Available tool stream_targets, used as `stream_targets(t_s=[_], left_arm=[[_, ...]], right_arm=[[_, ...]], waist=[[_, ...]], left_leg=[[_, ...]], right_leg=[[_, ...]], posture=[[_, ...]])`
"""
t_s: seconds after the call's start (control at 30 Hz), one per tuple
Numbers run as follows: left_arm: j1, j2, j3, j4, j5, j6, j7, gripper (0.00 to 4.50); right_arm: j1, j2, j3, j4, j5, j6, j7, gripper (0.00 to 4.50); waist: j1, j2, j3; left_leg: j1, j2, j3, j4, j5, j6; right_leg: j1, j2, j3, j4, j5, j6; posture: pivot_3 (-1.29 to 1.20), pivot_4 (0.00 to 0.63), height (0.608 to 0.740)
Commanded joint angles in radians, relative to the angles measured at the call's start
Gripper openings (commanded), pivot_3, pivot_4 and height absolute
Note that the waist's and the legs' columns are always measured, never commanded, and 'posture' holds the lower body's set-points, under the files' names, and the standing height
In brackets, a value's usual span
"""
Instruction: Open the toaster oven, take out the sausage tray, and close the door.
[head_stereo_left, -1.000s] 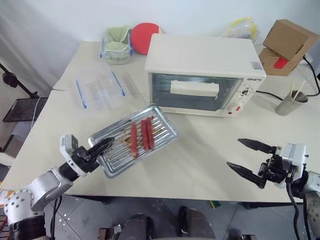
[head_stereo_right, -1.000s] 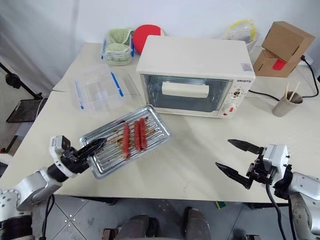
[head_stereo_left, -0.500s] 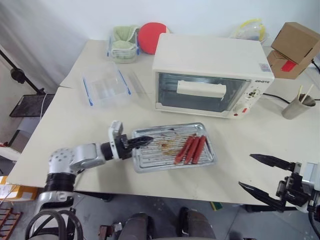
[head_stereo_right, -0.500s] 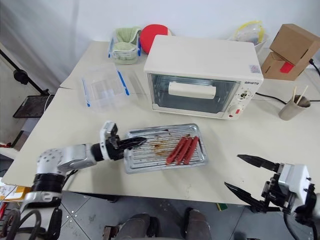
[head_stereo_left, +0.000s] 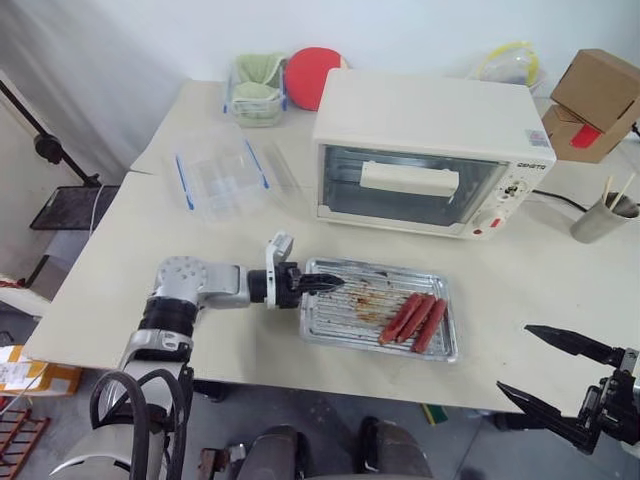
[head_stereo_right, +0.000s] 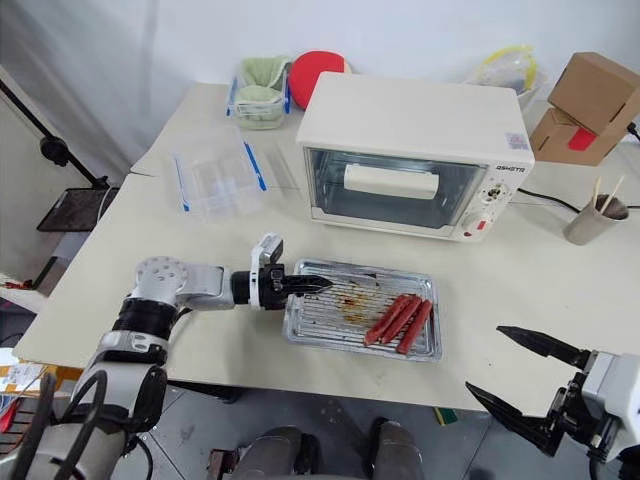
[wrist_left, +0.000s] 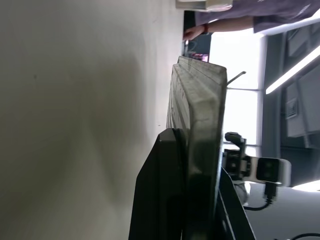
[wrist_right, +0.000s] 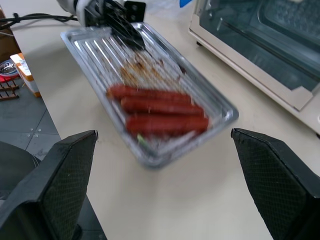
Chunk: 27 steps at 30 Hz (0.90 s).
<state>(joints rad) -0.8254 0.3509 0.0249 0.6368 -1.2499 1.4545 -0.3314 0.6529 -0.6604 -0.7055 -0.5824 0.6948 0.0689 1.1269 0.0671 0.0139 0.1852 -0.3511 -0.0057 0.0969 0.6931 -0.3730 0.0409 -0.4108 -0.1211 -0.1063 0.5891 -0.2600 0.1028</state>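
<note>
sausage tray (head_stereo_left: 380, 315) now square before oven (head_stereo_left: 430, 150)

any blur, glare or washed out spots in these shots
Right wrist view: the sausage tray and its sausages look smeared, soft. Left wrist view: the bright window beyond the tray's edge is blown out, while the left hand is a dark silhouette. Left eye view: even light, the oven door glass without strong glare.

Both eye views look down over the table (head_stereo_left: 110, 270); the wrist views look close along it.
</note>
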Motion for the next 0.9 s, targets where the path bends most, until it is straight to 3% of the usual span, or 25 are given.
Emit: stream_targets(t_s=[0.03, 0.07, 0.17, 0.4, 0.57, 0.63, 0.77, 0.9], left_arm=[[-0.006, -0.013, -0.026, 0.026, 0.124, -0.012, -0.081, 0.0], [-0.008, -0.012, -0.029, 0.021, 0.146, -0.009, -0.104, 0.0], [-0.013, -0.017, -0.014, 0.018, 0.201, -0.006, -0.141, 0.59], [0.045, 0.013, 0.026, -0.114, 0.271, 0.009, -0.207, 2.88], [0.17, 0.122, 0.014, -0.337, 0.318, -0.059, -0.276, 4.41], [0.245, 0.186, 0.002, -0.434, 0.359, -0.178, -0.358, 4.46], [0.419, 0.322, -0.051, -0.59, 0.55, -0.602, -0.575, 4.46], [0.555, 0.355, 0.02, -0.597, 0.711, -1.081, -0.705, 4.46]], right_arm=[[0.003, 0.006, -0.021, -0.021, 0.016, 0.0, -0.011, 4.46], [0.002, 0.006, -0.02, -0.02, 0.015, -0.001, -0.012, 4.46], [-0.006, 0.006, -0.01, -0.015, 0.009, -0.005, -0.016, 4.5], [-0.052, -0.001, 0.025, 0.023, -0.013, -0.014, -0.009, 4.5], [-0.106, -0.017, 0.056, 0.071, -0.028, -0.017, 0.01, 4.5], [-0.132, -0.023, 0.073, 0.091, -0.033, -0.018, 0.017, 4.5], [-0.184, -0.038, 0.106, 0.138, -0.044, -0.021, 0.038, 4.5], [-0.249, -0.06, 0.134, 0.197, -0.051, -0.025, 0.068, 4.5]], waist=[[0.002, 0.0, 0.0], [0.002, 0.0, 0.0], [0.001, 0.0, 0.0], [-0.017, -0.001, 0.0], [-0.041, -0.002, 0.001], [-0.05, -0.002, 0.001], [-0.066, -0.002, 0.001], [-0.064, 0.0, 0.001]], left_leg=[[0.0, 0.0, 0.0, 0.0, 0.0, 0.0], [0.0, 0.0, 0.0, 0.0, 0.0, 0.0], [0.0, 0.0, 0.0, 0.0, 0.0, 0.0], [-0.001, 0.0, 0.0, -0.001, 0.0, 0.001], [0.0, 0.001, 0.0, -0.001, 0.0, 0.001], [0.0, 0.002, 0.0, -0.001, 0.001, 0.0], [0.002, 0.003, 0.0, -0.004, 0.001, -0.003], [0.002, 0.002, 0.0, -0.006, 0.001, -0.004]], right_leg=[[0.0, -0.001, 0.0, 0.0, 0.0, 0.0], [0.0, -0.003, 0.0, 0.0, 0.0, 0.0], [0.0, -0.008, -0.001, 0.0, 0.0, 0.0], [-0.001, -0.008, -0.003, 0.002, 0.0, 0.0], [-0.001, -0.007, -0.003, 0.003, 0.0, 0.0], [-0.001, -0.007, -0.003, 0.003, 0.0, -0.001], [-0.002, -0.007, -0.003, 0.002, -0.002, -0.004], [-0.003, -0.009, -0.002, 0.0, -0.002, -0.004]], posture=[[0.0, 0.15, 0.74], [0.0, 0.15, 0.74], [0.0, 0.15, 0.74], [0.0, 0.15, 0.74], [0.0, 0.15, 0.74], [0.0, 0.15, 0.74], [0.0, 0.15, 0.74], [0.0, 0.15, 0.74]])
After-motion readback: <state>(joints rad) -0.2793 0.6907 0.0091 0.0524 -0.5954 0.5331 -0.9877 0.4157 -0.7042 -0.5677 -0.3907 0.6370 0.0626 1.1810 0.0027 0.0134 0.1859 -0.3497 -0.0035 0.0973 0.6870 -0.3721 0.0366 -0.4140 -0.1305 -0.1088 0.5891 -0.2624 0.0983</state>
